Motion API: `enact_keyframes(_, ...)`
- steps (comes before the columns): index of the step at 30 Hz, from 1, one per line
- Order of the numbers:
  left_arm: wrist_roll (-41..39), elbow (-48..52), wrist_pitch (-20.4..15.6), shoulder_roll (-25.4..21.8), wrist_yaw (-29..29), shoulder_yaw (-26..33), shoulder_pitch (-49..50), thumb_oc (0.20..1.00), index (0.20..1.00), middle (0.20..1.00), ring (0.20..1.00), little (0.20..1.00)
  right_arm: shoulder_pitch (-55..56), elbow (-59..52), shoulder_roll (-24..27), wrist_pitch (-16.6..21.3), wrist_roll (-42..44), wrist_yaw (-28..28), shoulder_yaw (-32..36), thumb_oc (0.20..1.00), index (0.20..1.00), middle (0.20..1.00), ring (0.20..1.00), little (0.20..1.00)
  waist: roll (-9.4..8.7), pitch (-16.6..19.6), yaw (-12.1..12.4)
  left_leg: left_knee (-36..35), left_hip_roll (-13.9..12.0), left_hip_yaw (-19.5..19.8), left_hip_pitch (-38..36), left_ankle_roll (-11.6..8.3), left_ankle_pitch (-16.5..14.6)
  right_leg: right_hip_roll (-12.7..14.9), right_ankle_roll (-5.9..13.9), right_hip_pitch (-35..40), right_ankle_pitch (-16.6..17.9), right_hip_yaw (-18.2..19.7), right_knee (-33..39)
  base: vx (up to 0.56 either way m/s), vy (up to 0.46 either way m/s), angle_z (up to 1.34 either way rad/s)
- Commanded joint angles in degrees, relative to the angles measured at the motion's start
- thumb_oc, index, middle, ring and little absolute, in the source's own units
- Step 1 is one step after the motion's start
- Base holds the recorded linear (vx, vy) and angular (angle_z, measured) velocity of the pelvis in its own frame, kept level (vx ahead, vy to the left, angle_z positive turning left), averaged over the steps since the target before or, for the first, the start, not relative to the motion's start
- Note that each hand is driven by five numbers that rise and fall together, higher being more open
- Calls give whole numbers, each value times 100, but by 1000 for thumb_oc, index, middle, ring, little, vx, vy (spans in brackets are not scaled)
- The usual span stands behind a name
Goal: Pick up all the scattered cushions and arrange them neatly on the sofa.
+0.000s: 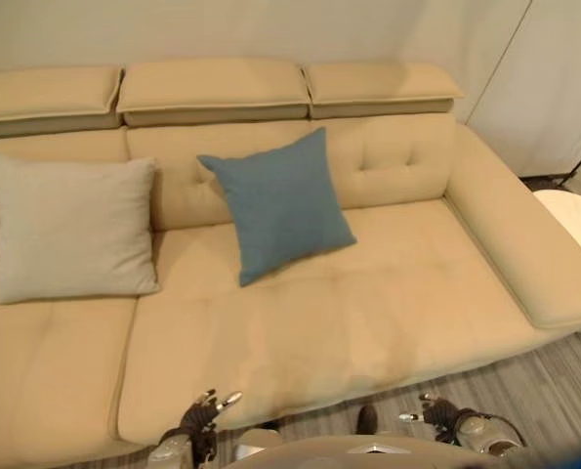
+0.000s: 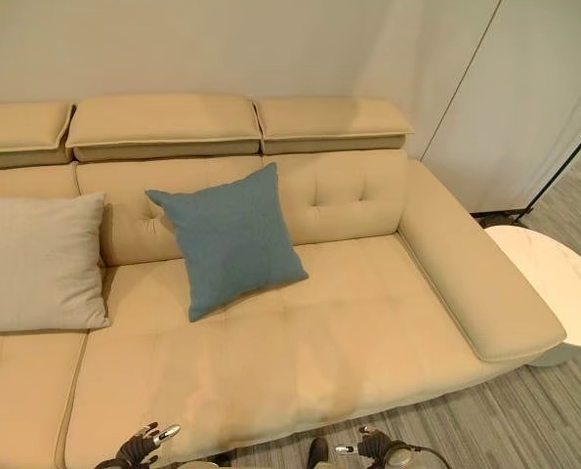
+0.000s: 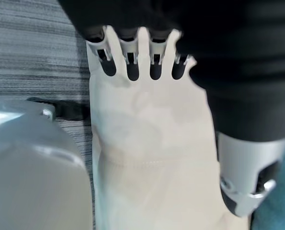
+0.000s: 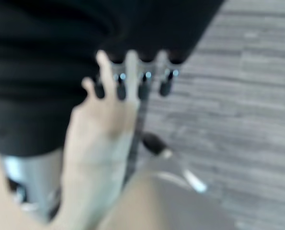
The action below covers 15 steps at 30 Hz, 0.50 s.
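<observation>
Fingers (image 3: 132, 62) of the left hand (image 1: 200, 418) straight and side by side in its wrist view, a little apart, holding nothing, with the pale front edge of the sofa (image 1: 368, 322) past them and grey striped floor (image 3: 32, 52) beside. Fingers (image 4: 143, 84) of the right hand (image 1: 436, 412) likewise straight in a loose row, empty, over the same floor (that wrist view too blurred to tell more). Both hands low at the near edge of the head views, the left just at the seat's front edge, the right off the seat over the floor, well apart from each other. Further out, on the seat: a blue cushion (image 1: 278, 203) tilted on one corner, leaning against the tufted backrest near the middle; a light grey cushion (image 1: 73, 230) upright against the backrest toward the left, near the blue one but not touching it. Along the top of the backrest, three padded headrests (image 1: 212, 86) in a row. Beyond the right armrest, a round white side table (image 2: 554, 283) on the floor, and behind it a pale wall panel (image 2: 534, 98).
</observation>
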<state>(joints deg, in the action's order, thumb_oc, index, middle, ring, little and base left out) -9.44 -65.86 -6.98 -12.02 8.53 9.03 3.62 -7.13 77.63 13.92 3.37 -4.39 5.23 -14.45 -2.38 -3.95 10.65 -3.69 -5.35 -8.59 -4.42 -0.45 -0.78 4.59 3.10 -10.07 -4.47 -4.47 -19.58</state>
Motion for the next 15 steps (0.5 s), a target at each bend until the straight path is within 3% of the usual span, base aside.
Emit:
enact_keyframes(1, 106, -3, -170, 166, -40, 165, -173, 1000, 1000, 1000, 1000, 1000, -322, 13, 265, 133, -164, -115, 32, 1000, 1000, 1000, 1000, 1000, -164, 204, 213, -92, 470, 702, 183, -337, 620, 109, -80, 1473, 983, -41, 2299, 52, -154, -20)
enact_keyframes(7, -10, 100, -208, 346, -99, 430, -111, 1000, 1000, 1000, 1000, 1000, -190, 28, 274, 169, -158, -136, 64, 1000, 1000, 1000, 1000, 1000, -106, 323, 182, -131, 269, 611, 267, -275, 553, -113, -107, 1321, 695, -35, 2458, 38, -118, -6)
enact_keyframes(15, -14, -161, -205, 404, -141, 510, -109, 1000, 1000, 1000, 1000, 1000, -226, -2, 262, 184, -58, -145, 79, 1000, 1000, 1000, 1000, 1000, -72, 459, 134, -131, 243, 548, 400, -240, 477, -221, -104, 1234, 586, -55, 2458, 3, -44, 3)
